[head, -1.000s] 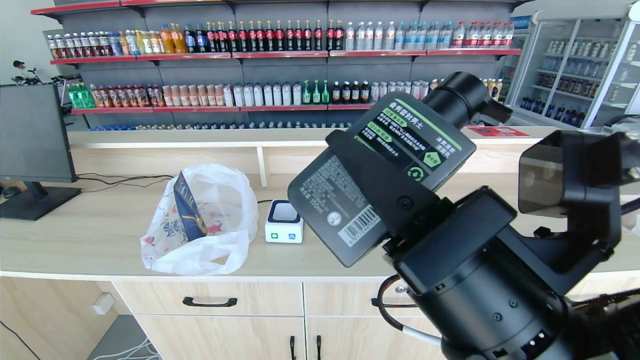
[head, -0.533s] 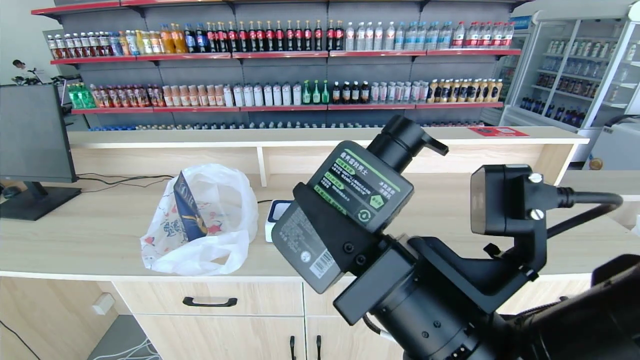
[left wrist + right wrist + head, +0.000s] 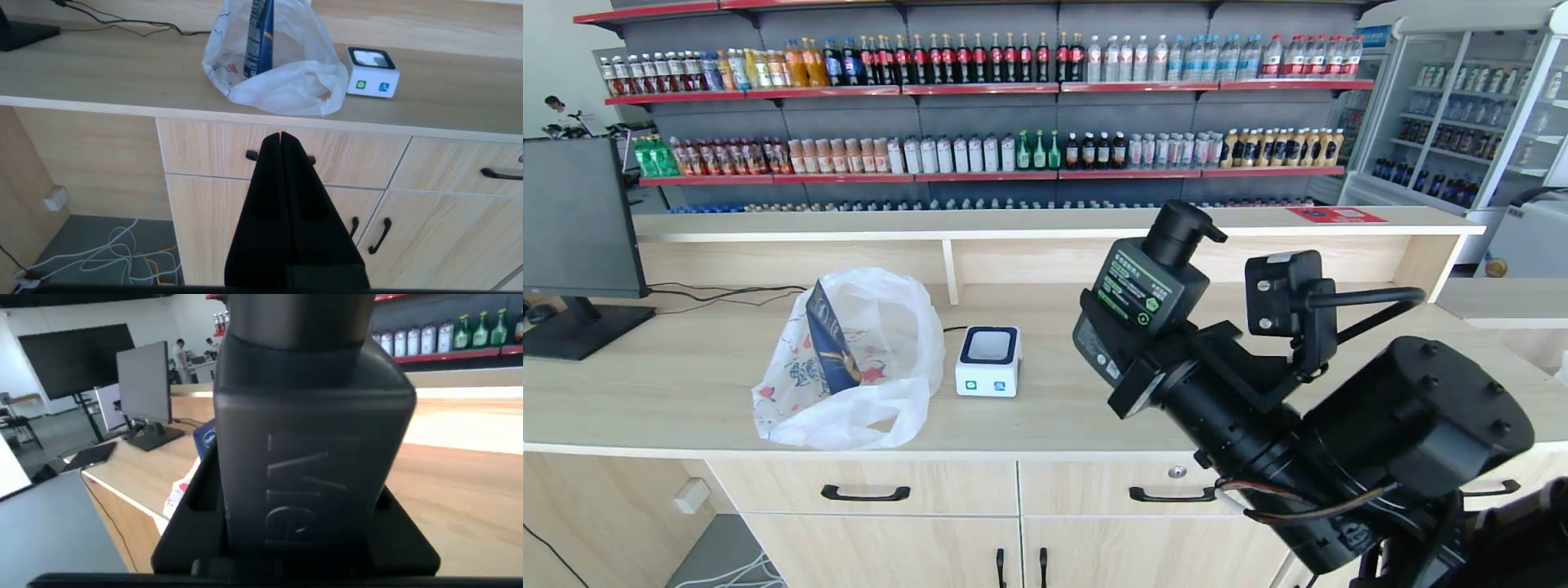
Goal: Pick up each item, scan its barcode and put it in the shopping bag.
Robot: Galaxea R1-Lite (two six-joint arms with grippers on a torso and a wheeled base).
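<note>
The right gripper (image 3: 1160,343) pinches the black pump bottle (image 3: 1145,287) above the counter (image 3: 670,384), to the right of the scanner (image 3: 987,360). The bottle's long axis tilts, with the pump head up and away toward the shelves (image 3: 980,175). The left gripper (image 3: 281,140), fingers pressed together, hangs before the drawers (image 3: 212,151).

1 pump bottle (image 3: 1147,291), 1 scanner (image 3: 987,361), 1 shopping bag (image 3: 900,343), 1 blue packet (image 3: 829,343), perhaps more hidden.
</note>
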